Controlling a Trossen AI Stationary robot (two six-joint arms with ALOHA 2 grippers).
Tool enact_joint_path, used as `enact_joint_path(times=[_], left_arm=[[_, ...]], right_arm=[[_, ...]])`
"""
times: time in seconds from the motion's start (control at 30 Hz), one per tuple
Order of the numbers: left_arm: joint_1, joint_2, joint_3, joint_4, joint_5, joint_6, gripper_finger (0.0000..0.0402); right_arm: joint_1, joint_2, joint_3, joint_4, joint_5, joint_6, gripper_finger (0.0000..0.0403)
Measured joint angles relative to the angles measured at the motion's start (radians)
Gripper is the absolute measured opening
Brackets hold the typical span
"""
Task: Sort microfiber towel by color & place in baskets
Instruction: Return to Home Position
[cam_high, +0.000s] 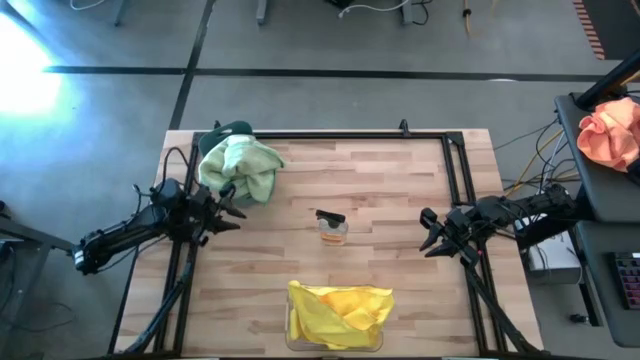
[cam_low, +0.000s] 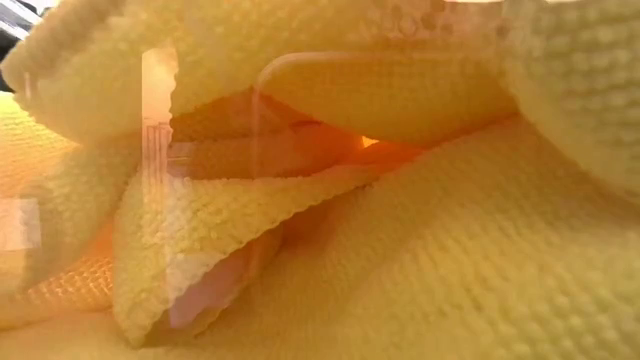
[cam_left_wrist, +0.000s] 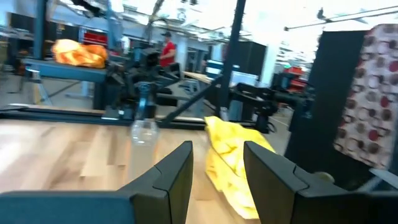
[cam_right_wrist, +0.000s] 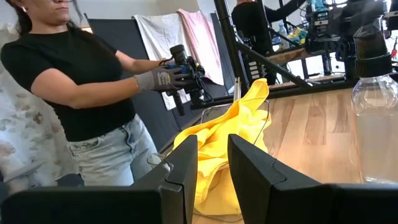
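Looking down on the table (cam_high: 400, 190), you can place everything by the little bottle (cam_high: 332, 228) in its middle. The yellow towels (cam_high: 340, 312) fill the clear basket (cam_high: 292, 336) on the robot's side of the bottle. The green towels (cam_high: 240, 168) heap over the teal basket (cam_high: 236, 128), far and left of the bottle. Each colour has its own home, so your sorting looks done. The left gripper (cam_high: 228, 207), left of the bottle, and the right gripper (cam_high: 432, 232), right of it, both have fingers apart and hold nothing, likely so they can rest.

Robotics lab — concrete floor (cam_high: 320, 100), trailing cables (cam_high: 548, 148), framed wooden table (cam_high: 380, 180).
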Motion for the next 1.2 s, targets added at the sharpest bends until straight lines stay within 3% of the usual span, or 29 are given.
enact_joint_path(times=[0.43,1.2], left_arm=[[0.001,0.000,0.000,-0.021,-0.123,0.000,0.0127],[0.001,0.000,0.000,-0.019,-0.124,0.000,0.0127]], right_arm=[[0.000,0.000,0.000,0.000,0.000,0.000,0.0082],[0.000,0.000,0.000,0.000,0.000,0.000,0.0082]])
